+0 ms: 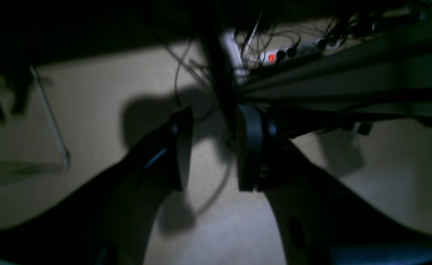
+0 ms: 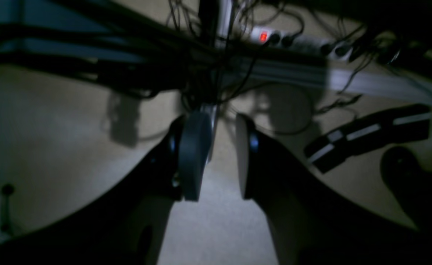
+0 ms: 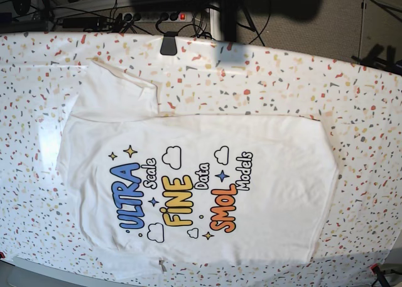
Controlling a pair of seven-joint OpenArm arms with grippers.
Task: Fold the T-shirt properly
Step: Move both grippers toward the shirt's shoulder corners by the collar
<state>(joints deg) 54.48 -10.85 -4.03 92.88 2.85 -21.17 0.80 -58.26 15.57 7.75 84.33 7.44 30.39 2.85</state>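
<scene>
White cotton T-shirt, print up, flat on speckled tablecloth.
Well apart from both spread, empty pincers, left gripper and right gripper, seemingly over dim floor.

T-shirt seen as soft matt white cloth, lightly creased; tablecloth seen as smooth speckled fabric; left gripper pads seen as matt dark plastic.

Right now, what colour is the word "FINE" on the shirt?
Yellow, on the white shirt; the base view shows it best.
</scene>
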